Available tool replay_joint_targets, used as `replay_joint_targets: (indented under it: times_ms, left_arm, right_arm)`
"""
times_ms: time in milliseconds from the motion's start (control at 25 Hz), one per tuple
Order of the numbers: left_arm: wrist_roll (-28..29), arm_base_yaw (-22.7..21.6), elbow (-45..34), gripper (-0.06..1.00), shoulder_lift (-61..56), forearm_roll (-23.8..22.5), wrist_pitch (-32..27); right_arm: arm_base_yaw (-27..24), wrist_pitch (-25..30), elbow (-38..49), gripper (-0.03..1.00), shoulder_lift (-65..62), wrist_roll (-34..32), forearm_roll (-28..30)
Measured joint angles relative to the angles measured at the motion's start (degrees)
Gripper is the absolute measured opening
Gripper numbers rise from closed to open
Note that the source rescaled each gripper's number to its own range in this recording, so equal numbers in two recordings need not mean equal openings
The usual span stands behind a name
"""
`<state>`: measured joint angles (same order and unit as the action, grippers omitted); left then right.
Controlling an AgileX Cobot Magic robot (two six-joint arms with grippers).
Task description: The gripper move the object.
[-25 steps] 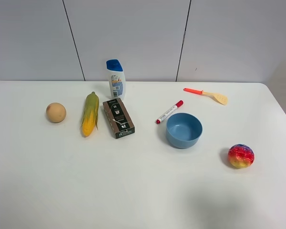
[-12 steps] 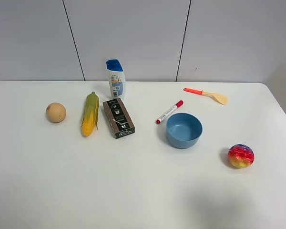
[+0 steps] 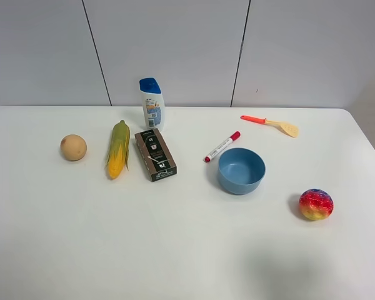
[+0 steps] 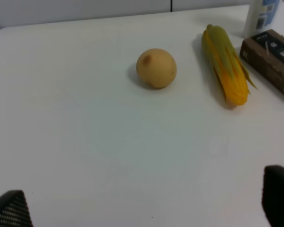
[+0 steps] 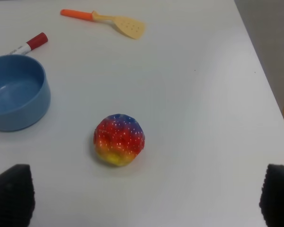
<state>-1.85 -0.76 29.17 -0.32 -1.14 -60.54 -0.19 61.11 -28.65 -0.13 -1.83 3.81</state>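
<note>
The tan-orange ball (image 3: 73,147) rests on the white table at the far left, left of the corn cob (image 3: 118,148). It also shows in the left wrist view (image 4: 156,68), some way ahead of my left gripper (image 4: 144,208). That gripper is open and empty; only its two black fingertips (image 4: 278,198) show, far apart. My right gripper (image 5: 143,196) is open and empty too, with its fingertips (image 5: 10,194) wide apart and the rainbow ball (image 5: 119,139) just ahead of them. Neither gripper shows in the exterior high view.
On the white table (image 3: 175,250) lie a dark box (image 3: 155,154), a standing white bottle with blue cap (image 3: 152,103), a red marker (image 3: 222,146), a blue bowl (image 3: 240,170), an orange spatula (image 3: 270,124) and the rainbow ball (image 3: 316,204) at the right.
</note>
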Motion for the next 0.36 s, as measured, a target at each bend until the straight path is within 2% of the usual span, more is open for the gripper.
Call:
replay_joint_targets:
  times_ms: [360]
  left_arm:
    - [0.0,-2.0,0.0,0.99,0.0,-0.2,0.0]
  right_arm:
    - [0.0,0.0,0.0,1.0,0.0,0.0,0.0]
